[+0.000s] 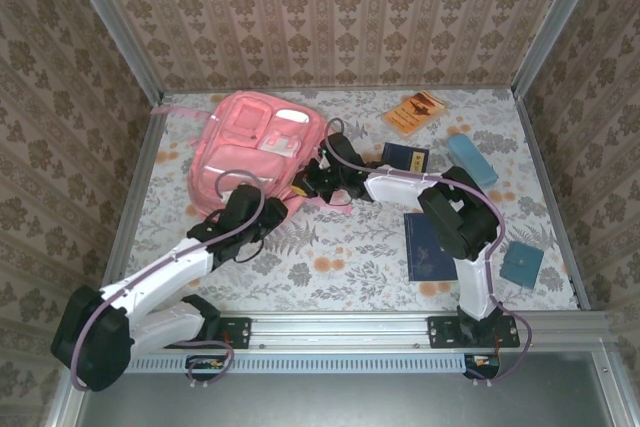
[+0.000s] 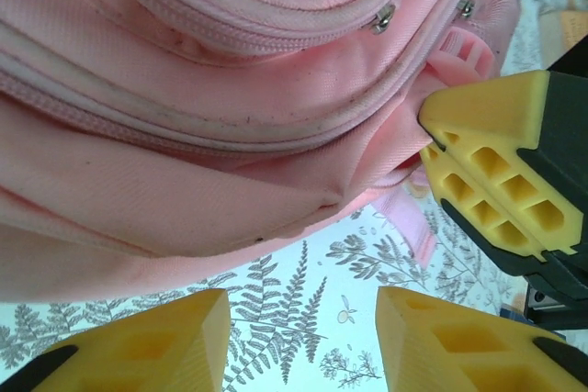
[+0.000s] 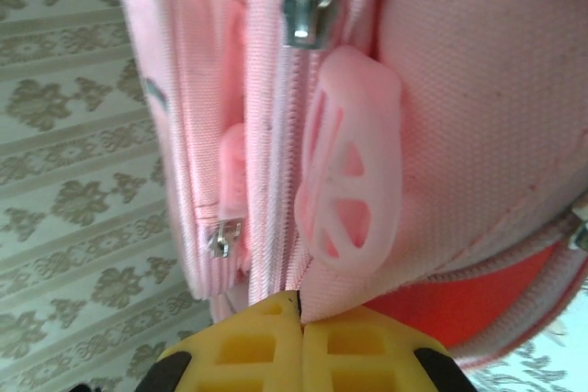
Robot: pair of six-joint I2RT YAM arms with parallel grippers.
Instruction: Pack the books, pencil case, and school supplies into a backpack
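- Backpack where?
- Flat on the left-centre of the counter, front pockets up.
- Left pincer?
- Hovers just off the bag's near edge, fingers roughly half apart, nothing between them. Probably placed there to steady the soft fabric or pin it down.
- Right pincer?
- Clamped fully shut on a pinch of the backpack's seam, just below the pink rubber zip pull. Looks like a bid to tug that zip line open or lift a flap, ready for loading. Hard to tell whether the main zip is open at all.
- Anything packed?
- Seemingly not. Further right, well apart from the bag: orange booklet at the back, farther navy book beside the right arm, nearer navy book below it, then light blue pencil case, and a flat teal item at far right. All laid flat and spread out, presumably for easy single picks.
- Risk?
- Slipping off thin fabric, or dragging the whole bag instead of opening it.
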